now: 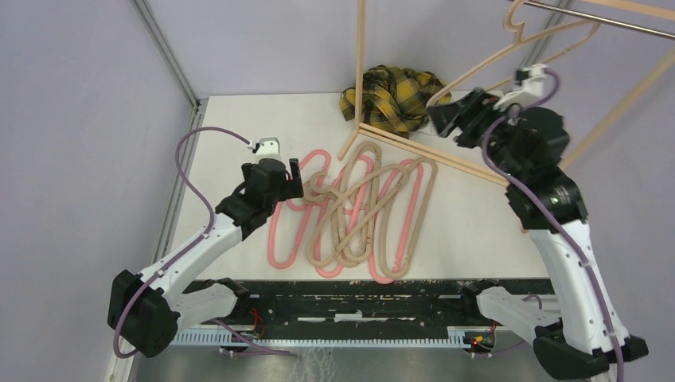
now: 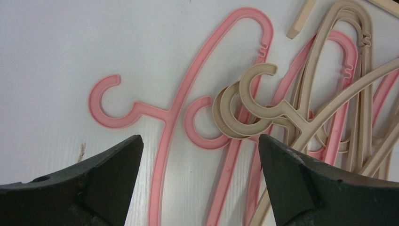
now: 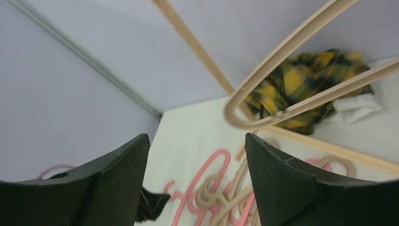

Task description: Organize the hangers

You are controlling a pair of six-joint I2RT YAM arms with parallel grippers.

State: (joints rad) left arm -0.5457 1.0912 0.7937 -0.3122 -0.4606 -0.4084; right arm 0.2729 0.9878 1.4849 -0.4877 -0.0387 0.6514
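Observation:
A tangled pile of pink and tan hangers [image 1: 358, 211] lies flat on the white table, hooks pointing left. My left gripper [image 1: 296, 181] is low at the pile's left end, open and empty. In the left wrist view it [image 2: 200, 146] straddles a pink hanger's shaft, with a pink hook [image 2: 106, 106] and three stacked tan hooks [image 2: 249, 108] just ahead. One tan hanger [image 1: 481, 68] hangs from the metal rail [image 1: 621, 22]. My right gripper [image 1: 436, 118] is raised beside its lower end, open and empty. In the right wrist view that hanger's loop [image 3: 282, 70] is above the gripper [image 3: 195, 141].
The light wooden rack frame [image 1: 360, 72] stands at the back right, its base bar [image 1: 430, 151] lying next to the pile. The yellow-black plaid cloth [image 1: 394, 95] is bunched at the back, inside the frame; it also shows in the right wrist view [image 3: 301, 89].

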